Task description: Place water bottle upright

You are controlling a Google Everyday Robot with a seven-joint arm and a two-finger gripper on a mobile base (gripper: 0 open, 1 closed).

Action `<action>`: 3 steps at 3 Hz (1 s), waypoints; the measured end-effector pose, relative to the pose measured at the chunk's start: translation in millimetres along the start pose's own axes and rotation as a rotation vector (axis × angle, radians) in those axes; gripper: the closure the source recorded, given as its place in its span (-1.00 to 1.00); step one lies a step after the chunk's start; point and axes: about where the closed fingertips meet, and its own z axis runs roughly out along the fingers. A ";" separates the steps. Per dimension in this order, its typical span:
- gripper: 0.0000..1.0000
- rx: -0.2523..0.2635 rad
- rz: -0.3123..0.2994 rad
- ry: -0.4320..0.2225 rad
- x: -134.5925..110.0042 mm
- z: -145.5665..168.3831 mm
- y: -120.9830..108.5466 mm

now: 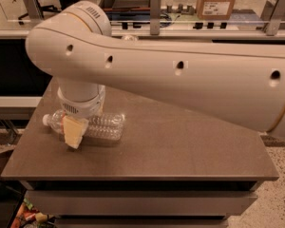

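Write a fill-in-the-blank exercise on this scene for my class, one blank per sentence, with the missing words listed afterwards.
1. The water bottle lies on its ____ on the table, not upright.
2. The bottle's cap is coloured ____.
3. The gripper is down over the bottle, on the ____ side of the table as pictured.

Missing words: side; white; left.
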 end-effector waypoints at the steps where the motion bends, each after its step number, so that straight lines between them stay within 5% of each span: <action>1: 0.30 0.000 -0.001 0.001 0.1 -0.4 0.3; 2: 0.77 0.000 -0.001 0.001 -0.6 -3.3 -0.1; 3: 1.00 0.000 -0.002 0.001 -0.4 -3.1 0.3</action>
